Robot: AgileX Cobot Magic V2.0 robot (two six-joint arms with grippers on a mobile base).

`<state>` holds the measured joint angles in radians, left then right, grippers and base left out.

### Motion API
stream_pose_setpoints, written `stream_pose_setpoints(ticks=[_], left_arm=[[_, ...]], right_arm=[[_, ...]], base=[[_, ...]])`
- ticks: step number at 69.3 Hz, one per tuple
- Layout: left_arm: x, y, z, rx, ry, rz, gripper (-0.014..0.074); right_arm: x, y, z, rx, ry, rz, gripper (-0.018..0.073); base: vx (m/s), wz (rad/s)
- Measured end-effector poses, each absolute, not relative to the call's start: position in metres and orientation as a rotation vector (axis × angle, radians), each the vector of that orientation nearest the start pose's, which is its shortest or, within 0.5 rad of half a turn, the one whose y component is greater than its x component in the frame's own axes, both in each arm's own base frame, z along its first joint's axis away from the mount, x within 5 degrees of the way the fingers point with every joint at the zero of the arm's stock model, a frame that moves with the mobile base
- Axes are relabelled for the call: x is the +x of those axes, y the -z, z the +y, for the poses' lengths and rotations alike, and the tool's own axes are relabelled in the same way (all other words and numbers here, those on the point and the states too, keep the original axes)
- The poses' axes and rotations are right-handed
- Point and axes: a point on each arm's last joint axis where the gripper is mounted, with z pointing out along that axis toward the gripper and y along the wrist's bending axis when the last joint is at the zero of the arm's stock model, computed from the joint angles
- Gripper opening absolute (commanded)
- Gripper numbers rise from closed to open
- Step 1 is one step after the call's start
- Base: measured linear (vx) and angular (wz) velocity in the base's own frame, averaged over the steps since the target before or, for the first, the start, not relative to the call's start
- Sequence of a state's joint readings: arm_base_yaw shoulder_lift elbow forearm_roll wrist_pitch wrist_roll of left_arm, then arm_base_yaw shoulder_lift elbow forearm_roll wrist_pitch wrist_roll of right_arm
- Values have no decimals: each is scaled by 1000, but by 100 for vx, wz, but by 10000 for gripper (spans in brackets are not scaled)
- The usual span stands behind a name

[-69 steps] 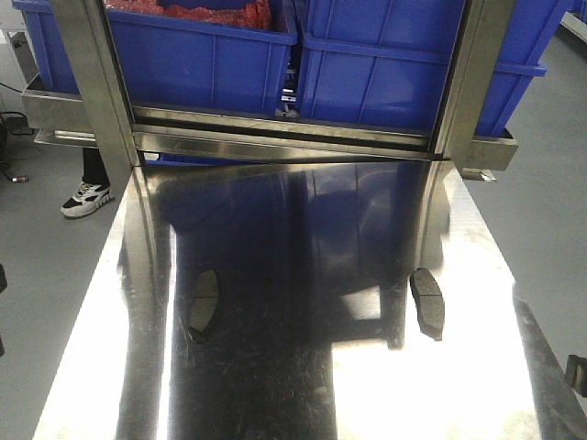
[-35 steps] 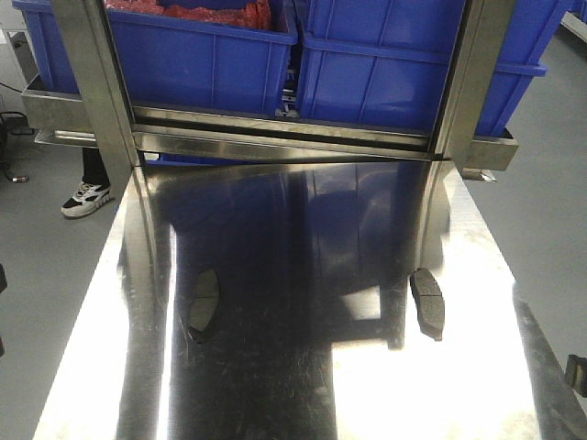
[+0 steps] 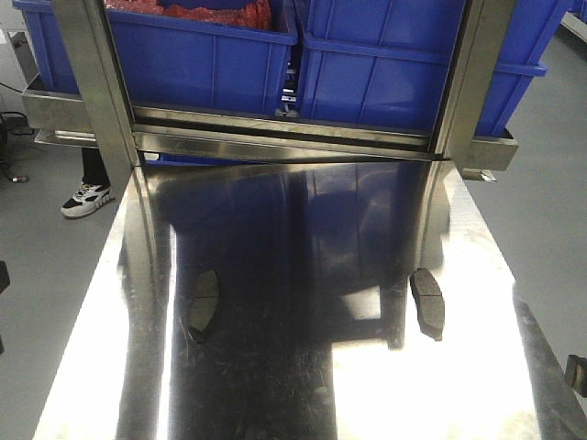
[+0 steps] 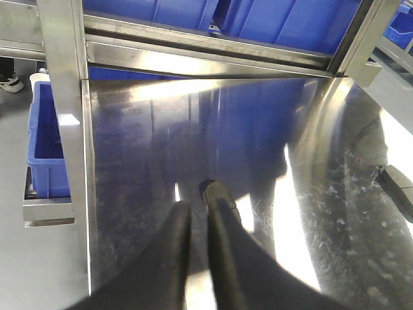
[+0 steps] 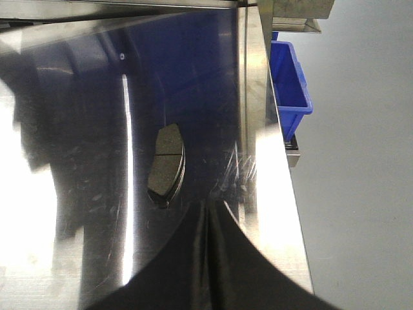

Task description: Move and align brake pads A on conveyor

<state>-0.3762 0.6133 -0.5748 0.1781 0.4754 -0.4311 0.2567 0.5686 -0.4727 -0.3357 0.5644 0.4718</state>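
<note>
Nothing moved vs 1 s ago: both pads in same spots. One brake pad (image 3: 204, 302) lies on the left side of the surface (image 3: 275, 385), the other pad (image 3: 427, 302) by the surface's right edge. Conveyor in view. Left gripper (image 4: 197, 205) is a bit apart, empty. Right gripper (image 5: 208, 206) is pressed together, empty. Step, I think: reach & pick. Next, each gripper needs to open wide, then go down over a pad.

Blue bins (image 3: 211, 64); grey, possibly concrete floor (image 3: 41, 275)
</note>
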Motion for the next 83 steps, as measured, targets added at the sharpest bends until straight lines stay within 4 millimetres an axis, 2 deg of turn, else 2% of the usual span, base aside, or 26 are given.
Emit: stream_pose_setpoints(ticks=[8, 12, 19, 25, 42, 51, 58, 68, 77, 83], left_arm=[[118, -315, -39, 52, 339, 2001, 503], [118, -315, -39, 52, 339, 2001, 594], [118, -315, -39, 52, 339, 2001, 684], [118, -315, -39, 52, 339, 2001, 703], [118, -317, -41, 40, 389, 1977, 685], [127, -325, -48, 103, 387, 1982, 685], [146, -334, -57, 157, 378, 2009, 685], [192, -333, -76, 203, 344, 2106, 683], [238, -316, -95, 186, 331, 2226, 680], [267, -297, -106, 133, 333, 2329, 677]], right_arm=[[111, -281, 12, 30, -77, 2110, -10], [111, -281, 12, 30, -77, 2110, -10], [111, -281, 12, 30, -77, 2110, -10], [111, -281, 12, 30, -77, 2110, -10], [111, -281, 12, 30, -77, 2110, -10], [111, -281, 12, 30, -76, 2110, -10], [111, -281, 12, 30, -76, 2110, -10], [111, -281, 12, 30, -76, 2110, -10], [111, -281, 12, 30, -76, 2110, -10], [111, -281, 12, 30, -76, 2110, -10]], base=[[0, 0], [0, 0], [0, 0], [0, 0], [0, 0], [0, 0], [0, 0], [0, 0], [0, 0], [0, 0]])
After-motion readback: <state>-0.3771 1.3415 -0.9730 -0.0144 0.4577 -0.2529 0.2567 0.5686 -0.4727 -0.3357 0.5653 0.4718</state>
